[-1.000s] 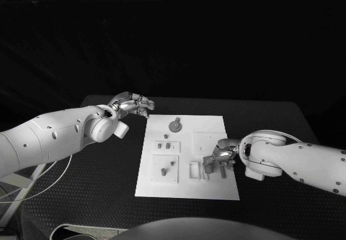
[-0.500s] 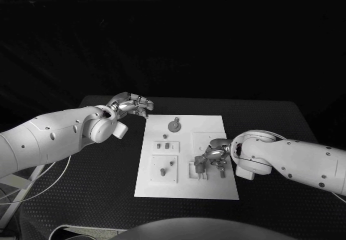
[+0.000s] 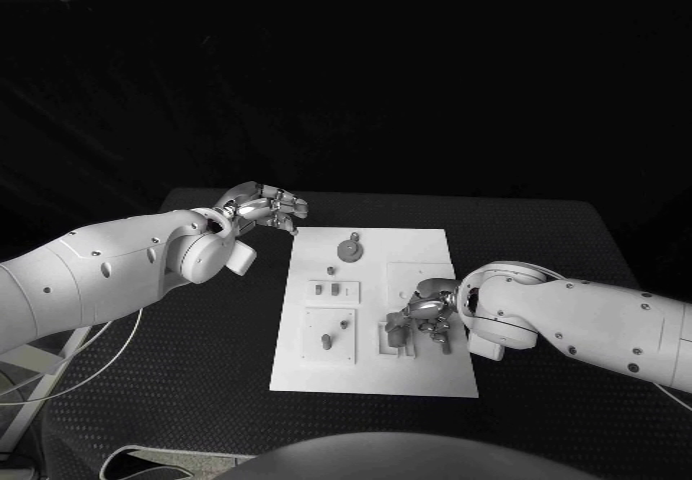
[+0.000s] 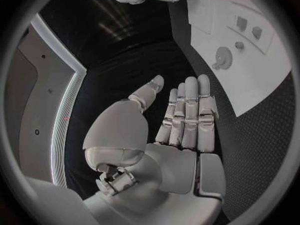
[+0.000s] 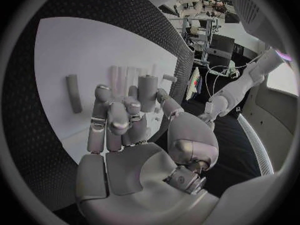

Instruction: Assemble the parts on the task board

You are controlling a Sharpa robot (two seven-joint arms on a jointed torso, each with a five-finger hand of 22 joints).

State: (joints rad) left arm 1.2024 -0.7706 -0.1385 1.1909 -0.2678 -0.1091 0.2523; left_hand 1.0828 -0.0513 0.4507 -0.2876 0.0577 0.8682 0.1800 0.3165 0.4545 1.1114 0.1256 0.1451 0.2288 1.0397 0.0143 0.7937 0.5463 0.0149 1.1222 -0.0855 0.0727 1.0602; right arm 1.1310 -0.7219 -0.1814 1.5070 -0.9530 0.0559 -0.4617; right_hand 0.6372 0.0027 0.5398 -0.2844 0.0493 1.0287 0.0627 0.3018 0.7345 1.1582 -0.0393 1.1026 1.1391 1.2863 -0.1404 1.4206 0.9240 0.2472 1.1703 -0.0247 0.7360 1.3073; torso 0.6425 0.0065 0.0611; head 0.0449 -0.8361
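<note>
Table, black, carries the white task board in its middle. Left hand hovers off the board's far left corner, fingers straight, holding nothing. Right hand over the board's right side grips a small upright peg between thumb and fingers.

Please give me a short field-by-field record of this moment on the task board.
Task board: white plate in the middle of the black table
Left hand: beside the board's far left corner, fingers straight, holding nothing
Right hand: over the board's near right part, pinching a grey cylindrical part
Loose part: grey rod lying flat on the board
Round part: near the board's far edge
</note>
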